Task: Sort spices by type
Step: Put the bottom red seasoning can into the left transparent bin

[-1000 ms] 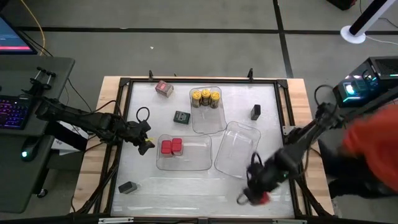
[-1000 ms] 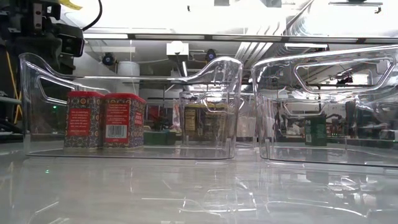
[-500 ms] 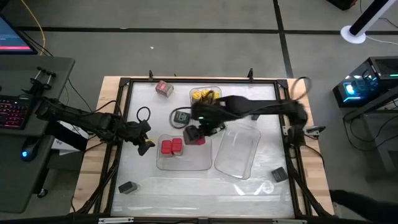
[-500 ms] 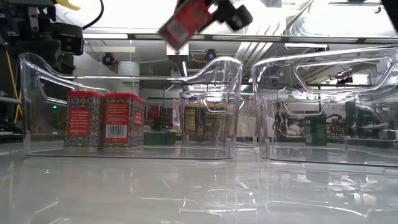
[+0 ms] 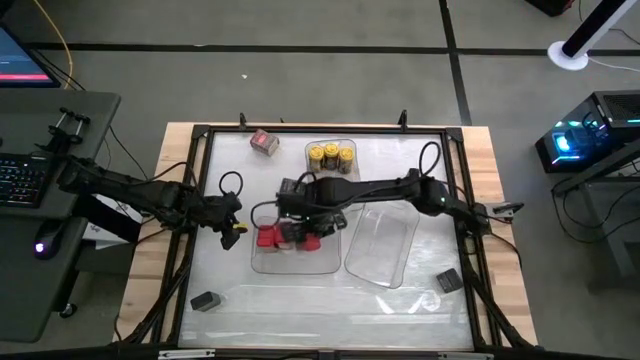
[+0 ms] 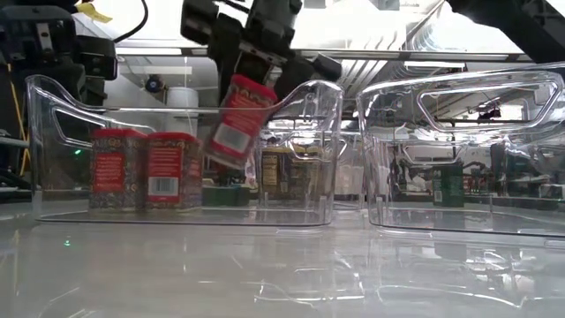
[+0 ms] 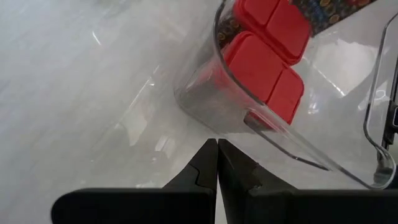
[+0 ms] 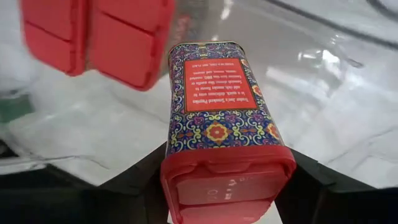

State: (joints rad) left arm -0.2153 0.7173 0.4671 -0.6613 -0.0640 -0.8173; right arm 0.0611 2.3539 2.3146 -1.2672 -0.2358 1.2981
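The right claw (image 6: 252,84) has come down into the near tray (image 6: 53,97), clamping a tilted red tin (image 6: 237,124) beside two red ones (image 6: 146,170) — likely a third of that kind. The left claw (image 7: 217,163) waits pinched shut, empty, by the tray on the desk.

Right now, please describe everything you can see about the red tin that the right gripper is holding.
The red tin is a blocky container with a red square lid and patterned sides bearing a red label. The right gripper grips it near the lid. It hangs tilted above the clear tray, beside two similar red tins standing there, not touching the tray floor.

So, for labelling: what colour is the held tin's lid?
Red lid, clearest in the right wrist view.
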